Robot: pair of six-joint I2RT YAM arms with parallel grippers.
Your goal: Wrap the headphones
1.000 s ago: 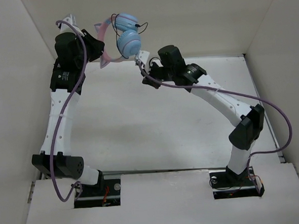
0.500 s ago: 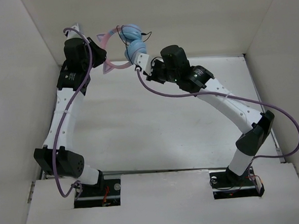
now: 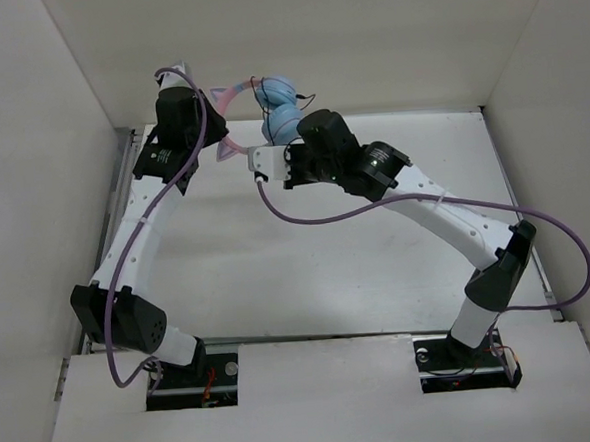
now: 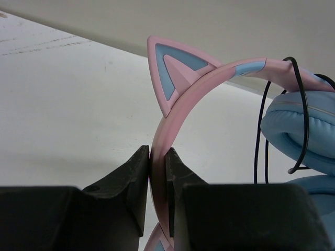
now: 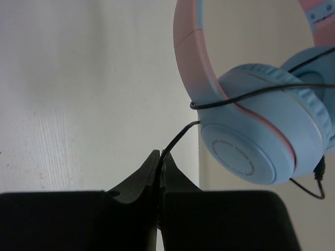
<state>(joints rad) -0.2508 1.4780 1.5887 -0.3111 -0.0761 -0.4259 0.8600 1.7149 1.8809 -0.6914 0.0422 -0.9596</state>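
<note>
The headphones (image 3: 280, 110) have a pink cat-ear headband (image 4: 183, 99), two light blue ear cups (image 5: 251, 141) and a thin black cable (image 5: 175, 138). They hang in the air near the back wall. My left gripper (image 4: 158, 157) is shut on the headband just below a cat ear; in the top view it (image 3: 212, 121) is left of the cups. My right gripper (image 5: 160, 156) is shut on the cable, below and left of the cups; it also shows in the top view (image 3: 262, 164). The cable loops around the headband and cups (image 4: 298, 125).
White walls enclose the white table (image 3: 278, 262) on the left, back and right; the headphones are close to the back wall (image 3: 364, 36). Thick purple robot cables (image 3: 315, 215) trail from both wrists over the table.
The left arm has lowered the headphones. The right gripper has turned, still pinching the cable.
</note>
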